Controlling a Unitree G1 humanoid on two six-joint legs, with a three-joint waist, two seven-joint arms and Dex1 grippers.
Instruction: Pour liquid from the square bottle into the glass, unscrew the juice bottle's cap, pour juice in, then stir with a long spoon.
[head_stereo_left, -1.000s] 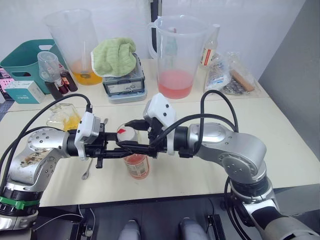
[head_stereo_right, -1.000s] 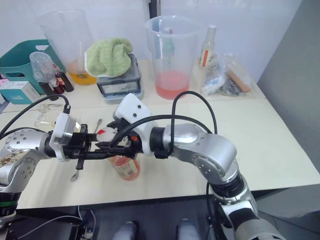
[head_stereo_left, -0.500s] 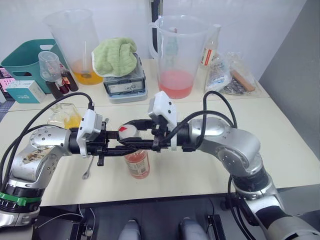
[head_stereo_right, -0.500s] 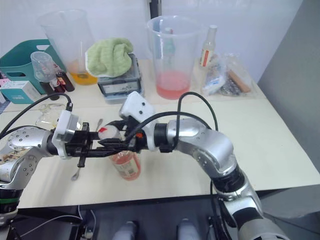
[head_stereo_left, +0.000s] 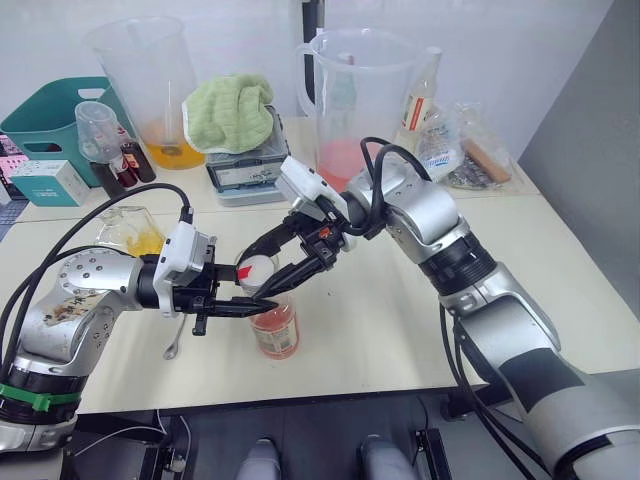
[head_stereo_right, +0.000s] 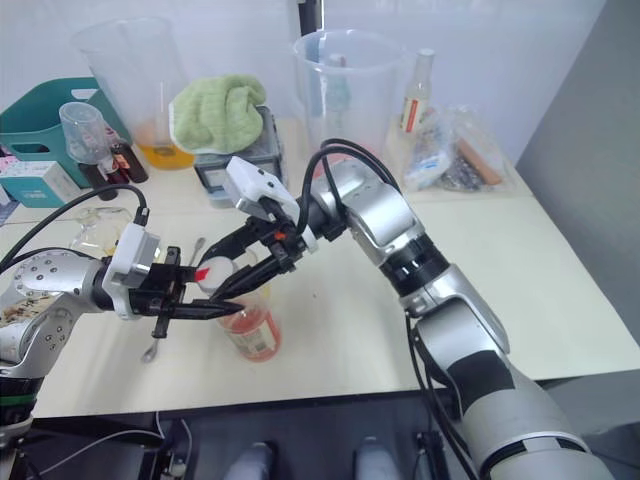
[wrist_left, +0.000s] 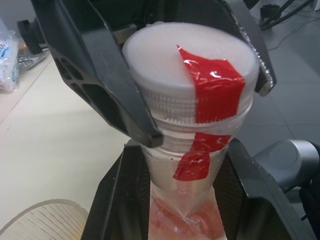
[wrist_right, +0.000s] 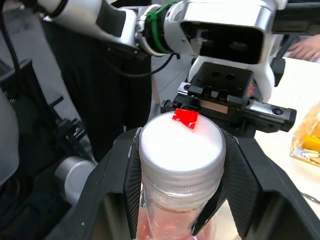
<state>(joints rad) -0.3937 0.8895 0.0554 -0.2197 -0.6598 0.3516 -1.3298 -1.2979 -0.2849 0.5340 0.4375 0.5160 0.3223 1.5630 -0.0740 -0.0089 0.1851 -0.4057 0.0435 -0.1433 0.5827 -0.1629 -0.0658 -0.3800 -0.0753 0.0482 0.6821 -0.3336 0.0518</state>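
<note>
From the head cameras I had the left gripper (head_stereo_left: 235, 303) clamped on the neck of the juice bottle (head_stereo_left: 273, 328), which stood near the table's (head_stereo_left: 380, 330) front edge, so the right gripper (head_stereo_left: 283, 268) could twist the cap (head_stereo_left: 256, 271).

In the left wrist view its fingers (wrist_left: 107, 197) pinned the neck below the cap's red tape.

In the right wrist view the black fingers (wrist_right: 131, 172) hugged the cap (still seated, I judged), with open room above to lift.

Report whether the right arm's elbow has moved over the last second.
Yes. The elbow swung from near the table's front edge back toward the pink-filled pitcher, while the right gripper stayed on the cap.
</note>
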